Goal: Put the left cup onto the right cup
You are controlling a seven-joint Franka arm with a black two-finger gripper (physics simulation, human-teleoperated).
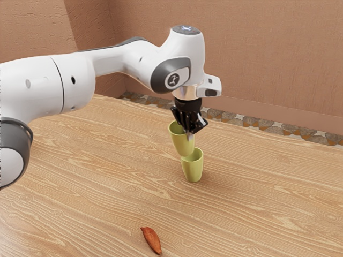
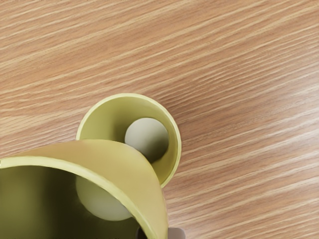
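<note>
At the arm's tip: gripper (image 1: 190, 133), black, fingers clamped on the rim of the held cup (image 1: 179, 142).
Held cup: green, lifted off the table (image 1: 268, 187), mouth up; long axis near upright, with the mouth leaning toward the exterior view's left and the base toward the lower cup (image 1: 193, 166).
Held cup, base: at the lower cup's rim, on its left side in the exterior view; cannot tell if they touch.
Lower cup: green, upright on the table, mouth open; in the wrist view its inner wall (image 2: 104, 124) lies partly behind the held cup's wall (image 2: 99, 164).
Arm: white, entering from the exterior view's left, forearm roughly level, hand pointing straight down.
Table: wood grain.
Orange object (image 1: 151, 240): on the table, well apart from both cups, near the front edge.
</note>
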